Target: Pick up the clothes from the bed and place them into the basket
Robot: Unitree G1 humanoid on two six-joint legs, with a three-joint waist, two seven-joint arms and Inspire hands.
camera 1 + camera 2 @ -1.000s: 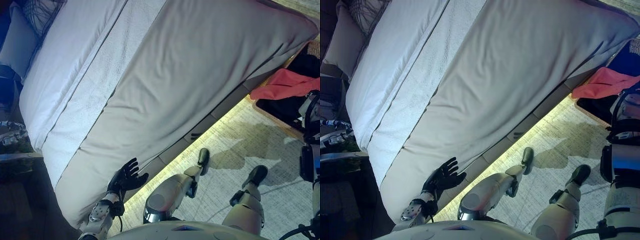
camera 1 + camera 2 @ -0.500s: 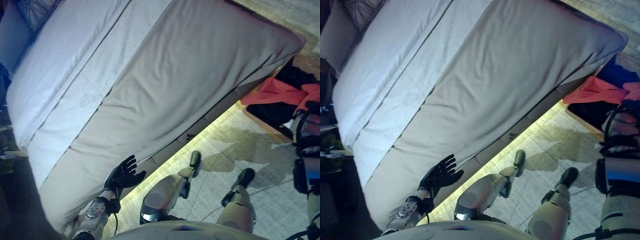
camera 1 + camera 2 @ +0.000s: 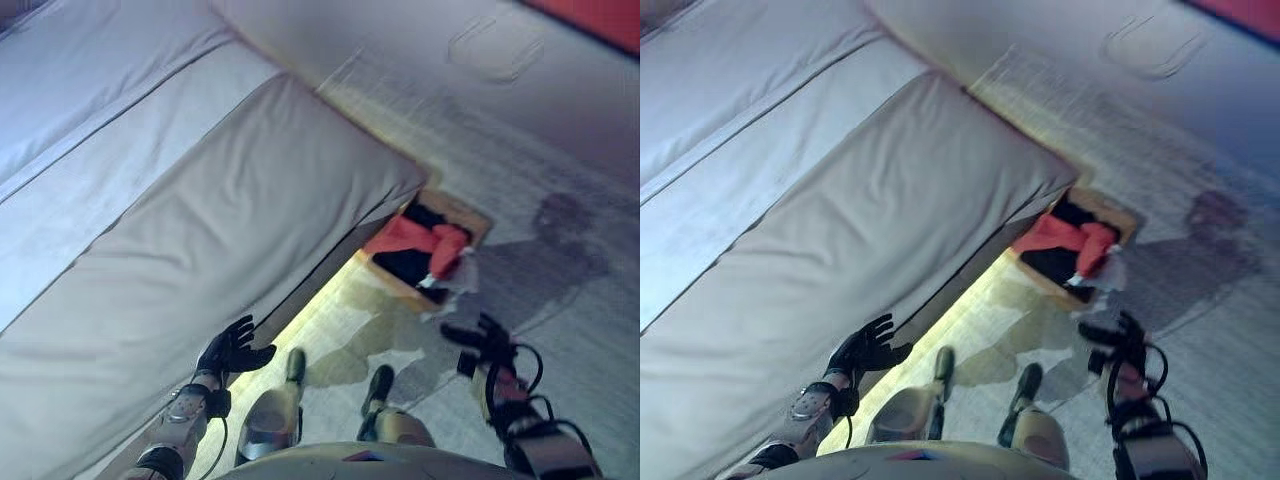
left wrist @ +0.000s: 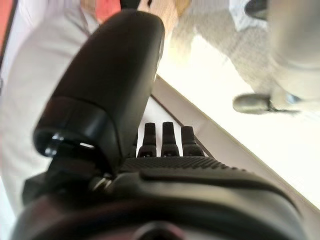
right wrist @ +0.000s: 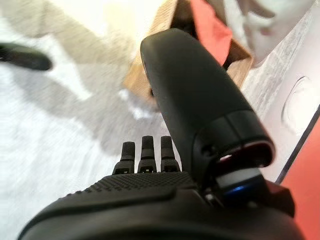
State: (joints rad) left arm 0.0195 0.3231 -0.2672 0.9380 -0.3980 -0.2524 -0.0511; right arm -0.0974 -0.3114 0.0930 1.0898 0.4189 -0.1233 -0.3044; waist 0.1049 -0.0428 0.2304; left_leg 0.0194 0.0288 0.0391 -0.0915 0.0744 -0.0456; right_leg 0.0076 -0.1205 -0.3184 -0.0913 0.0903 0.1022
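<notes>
Resting in the basket [image 3: 470,215] on the floor just beside the bed's corner, the red clothes [image 3: 420,235] lie draped over darker garments, with a pale piece hanging over the basket's near rim. The bed [image 3: 200,200] shows only smooth bedding (no garment visible on the part in view). Both hands are empty: the left hand [image 3: 232,350] hovers at the mattress edge with fingers spread, and the right hand [image 3: 483,338] hangs above the floor near the basket, fingers straight and relaxed. Judging by this, placing looks done; next would be checking the bed for leftovers.
</notes>
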